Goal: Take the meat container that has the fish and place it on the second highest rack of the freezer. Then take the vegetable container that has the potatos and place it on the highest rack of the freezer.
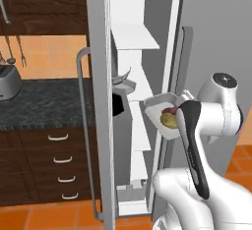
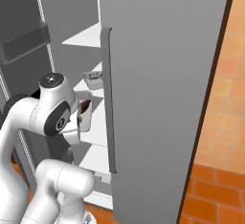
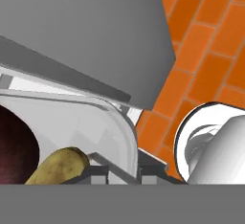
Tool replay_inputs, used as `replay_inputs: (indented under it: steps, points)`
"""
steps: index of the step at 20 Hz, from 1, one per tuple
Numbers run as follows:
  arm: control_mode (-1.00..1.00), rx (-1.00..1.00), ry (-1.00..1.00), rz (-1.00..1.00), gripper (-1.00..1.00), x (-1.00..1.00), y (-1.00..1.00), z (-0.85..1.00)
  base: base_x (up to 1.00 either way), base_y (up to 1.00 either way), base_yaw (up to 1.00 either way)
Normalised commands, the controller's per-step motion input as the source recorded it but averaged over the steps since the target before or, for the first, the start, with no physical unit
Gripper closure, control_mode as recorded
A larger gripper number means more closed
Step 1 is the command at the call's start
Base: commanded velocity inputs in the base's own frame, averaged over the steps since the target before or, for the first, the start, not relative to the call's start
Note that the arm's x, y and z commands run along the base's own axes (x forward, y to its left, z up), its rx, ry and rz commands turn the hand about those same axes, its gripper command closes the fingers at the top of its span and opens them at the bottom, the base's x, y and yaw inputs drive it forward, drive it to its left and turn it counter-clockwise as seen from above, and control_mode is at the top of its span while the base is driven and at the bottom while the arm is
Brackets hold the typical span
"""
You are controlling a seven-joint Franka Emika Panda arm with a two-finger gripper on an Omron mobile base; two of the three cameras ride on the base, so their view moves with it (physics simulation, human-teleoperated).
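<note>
A potato lies in the white vegetable container (image 1: 160,107) beside a dark red piece, and we see the container raised in front of the open freezer (image 1: 206,32), level with its middle white shelves. In the hand view our jaws sit nearly closed on the container's rim (image 3: 125,137). Another container (image 2: 94,80) rests on a shelf (image 2: 98,94) inside the freezer.
</note>
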Motion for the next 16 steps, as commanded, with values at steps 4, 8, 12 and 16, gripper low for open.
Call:
replay_inputs:
  steps: [4, 8, 12, 16]
  points:
    - [-1.0, 0.0, -0.03, -0.02, 1.0, 0.1, 0.0, 0.0, 0.32, 0.18, -0.12]
    - [-1.0, 0.01, -0.17, 0.01, 1.0, 0.1, 0.0, 0.27, 0.0, 0.0, 0.0]
    - [-1.0, 0.01, -0.17, 0.08, 1.0, -0.01, 0.04, 0.81, 0.0, 0.0, 0.0]
    - [-1.0, 0.04, 0.0, 0.01, 1.0, 0.18, 0.03, 0.87, 0.0, 0.0, 0.0]
